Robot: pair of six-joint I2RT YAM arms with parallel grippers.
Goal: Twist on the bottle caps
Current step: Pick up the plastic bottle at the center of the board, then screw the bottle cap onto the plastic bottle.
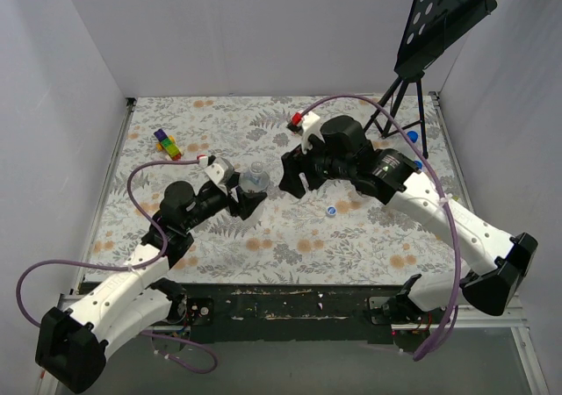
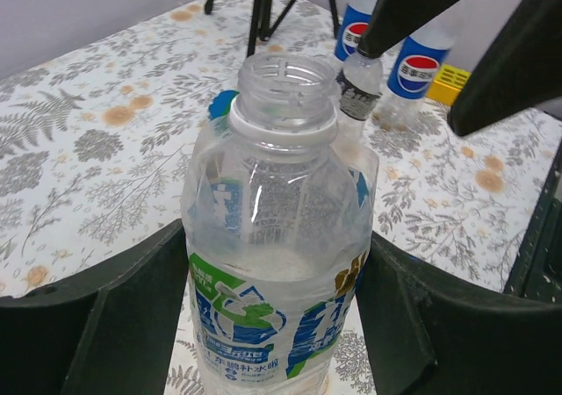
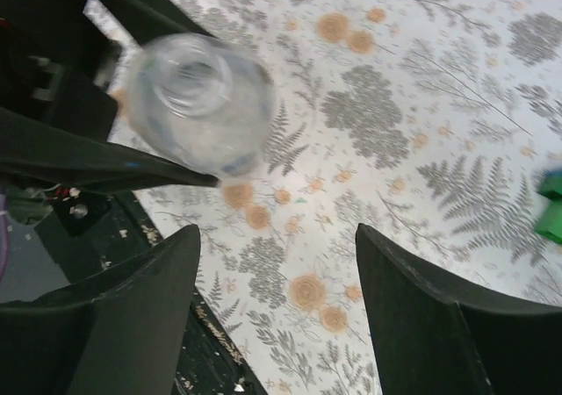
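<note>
A clear bottle (image 2: 279, 237) with a blue, green and white label stands upright between the fingers of my left gripper (image 2: 277, 325), which is shut on its body. Its threaded neck (image 2: 285, 88) is bare, with no cap on it. From above, the bottle (image 1: 255, 180) sits mid-table in my left gripper (image 1: 244, 200). My right gripper (image 1: 290, 174) hovers just right of it, and its view shows the bottle's open mouth (image 3: 195, 83) below. The right gripper (image 3: 277, 246) is open with nothing in it. A loose blue cap (image 1: 331, 211) lies on the cloth.
Two Pepsi-labelled bottles (image 2: 417, 66) and a dark-labelled one (image 2: 358, 88) stand beyond, by a yellow block (image 2: 457, 83). Multicoloured toy blocks (image 1: 167, 143) lie at the back left. A music stand (image 1: 413, 70) occupies the back right corner.
</note>
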